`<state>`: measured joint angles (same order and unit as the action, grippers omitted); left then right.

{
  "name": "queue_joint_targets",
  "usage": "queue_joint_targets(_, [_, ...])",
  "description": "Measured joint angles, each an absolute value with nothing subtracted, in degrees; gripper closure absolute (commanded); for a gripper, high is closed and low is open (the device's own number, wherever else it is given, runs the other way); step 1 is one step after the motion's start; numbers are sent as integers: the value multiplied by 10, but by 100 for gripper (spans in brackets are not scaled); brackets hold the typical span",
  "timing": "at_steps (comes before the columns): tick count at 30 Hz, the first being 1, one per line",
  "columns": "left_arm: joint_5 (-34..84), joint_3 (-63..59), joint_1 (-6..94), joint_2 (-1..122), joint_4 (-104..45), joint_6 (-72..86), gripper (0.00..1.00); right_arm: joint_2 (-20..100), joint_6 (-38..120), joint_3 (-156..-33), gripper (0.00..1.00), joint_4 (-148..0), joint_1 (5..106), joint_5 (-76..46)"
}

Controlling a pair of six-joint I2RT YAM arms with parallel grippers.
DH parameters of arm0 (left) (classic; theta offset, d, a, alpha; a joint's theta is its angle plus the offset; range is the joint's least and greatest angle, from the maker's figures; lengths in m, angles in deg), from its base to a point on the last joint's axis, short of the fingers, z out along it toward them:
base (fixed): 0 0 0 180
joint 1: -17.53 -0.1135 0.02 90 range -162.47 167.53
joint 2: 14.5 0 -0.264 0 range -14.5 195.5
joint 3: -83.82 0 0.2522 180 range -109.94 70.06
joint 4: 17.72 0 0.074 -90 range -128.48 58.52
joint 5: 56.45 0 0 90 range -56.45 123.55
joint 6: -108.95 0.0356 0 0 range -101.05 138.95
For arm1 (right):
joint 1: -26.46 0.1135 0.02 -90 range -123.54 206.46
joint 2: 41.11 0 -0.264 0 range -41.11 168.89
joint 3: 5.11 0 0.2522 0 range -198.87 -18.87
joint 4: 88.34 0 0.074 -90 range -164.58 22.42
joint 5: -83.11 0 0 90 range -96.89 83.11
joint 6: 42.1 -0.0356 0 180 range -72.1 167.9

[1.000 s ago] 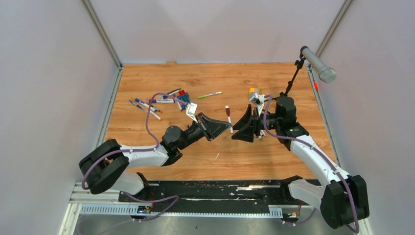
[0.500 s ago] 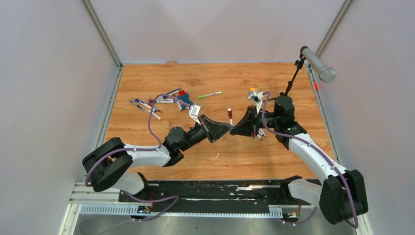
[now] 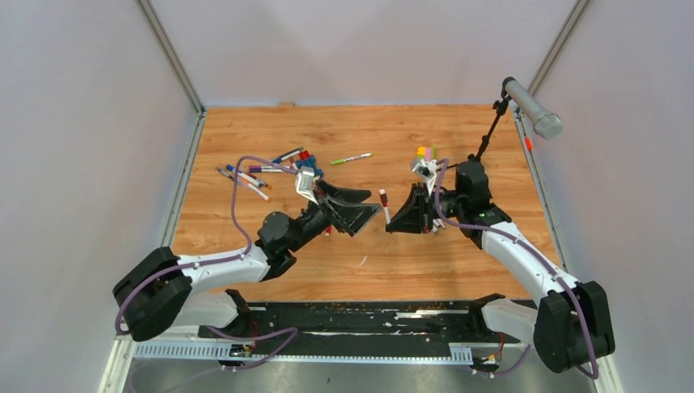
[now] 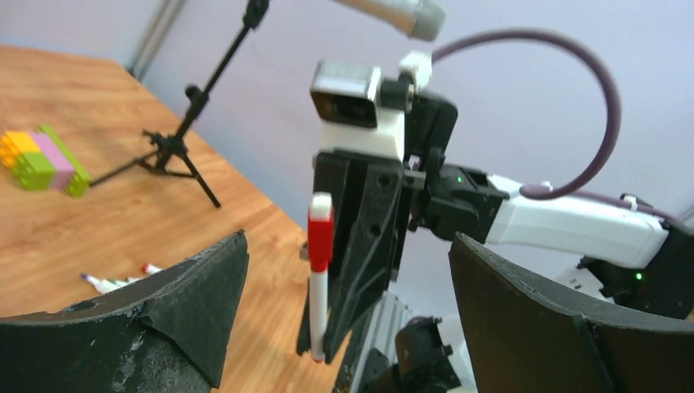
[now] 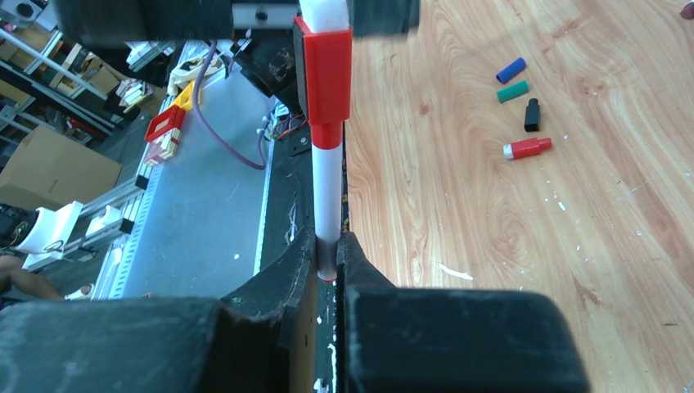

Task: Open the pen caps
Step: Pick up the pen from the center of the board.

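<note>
A white pen (image 3: 385,209) with a red pen cap (image 3: 381,195) on its far end is off the table between the two arms. My right gripper (image 3: 390,223) is shut on the pen's (image 5: 327,196) lower end, and the red cap (image 5: 326,74) points away from it. My left gripper (image 3: 370,201) is open just left of the pen, not touching it. In the left wrist view the pen (image 4: 318,311) and its cap (image 4: 321,237) stand between the wide-apart fingers (image 4: 205,278). More pens (image 3: 258,173) lie in a heap at the back left.
Loose blue (image 5: 511,70), green (image 5: 512,92), black (image 5: 532,115) and red (image 5: 528,148) caps lie on the wood. A green-tipped pen (image 3: 352,158), a coloured block stack (image 3: 425,152), a toy brick figure (image 3: 305,164) and a microphone stand (image 3: 489,135) are at the back.
The right gripper has closed on the pen's lower end. The left gripper, shut at the pen before, has opened wide and drawn back slightly to the left.
</note>
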<state>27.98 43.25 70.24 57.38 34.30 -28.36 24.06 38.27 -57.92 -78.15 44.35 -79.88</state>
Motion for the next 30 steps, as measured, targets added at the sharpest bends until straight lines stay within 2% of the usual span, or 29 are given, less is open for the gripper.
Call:
queue_joint_targets(3, [273,433,679,554,339,-283,3,244,397,-579,100,-771,445,-808])
queue_joint_targets(7, [257,422,660,564,318,-284,8,245,412,-579,100,-758,451,-815])
queue_joint_targets(12, [231,391,660,602,313,-296,21,246,421,-579,100,-747,452,-816])
queue_joint_targets(18, [202,376,660,665,358,-332,43,254,426,-580,100,-739,452,-809])
queue_joint_targets(22, [184,375,660,703,388,-357,62,256,431,-584,100,-731,452,-801])
queue_joint_targets(26, [172,370,660,713,410,-373,94,257,432,-585,100,-724,452,-793])
queue_joint_targets(27, [172,370,660,713,411,-366,99,257,432,-586,100,-722,452,-795])
queue_joint_targets(28, [170,370,660,713,411,-366,100,257,432,-587,98,-721,452,-793])
queue_joint_targets(30, [171,370,659,713,411,-362,100,258,432,-588,77,-719,452,-790])
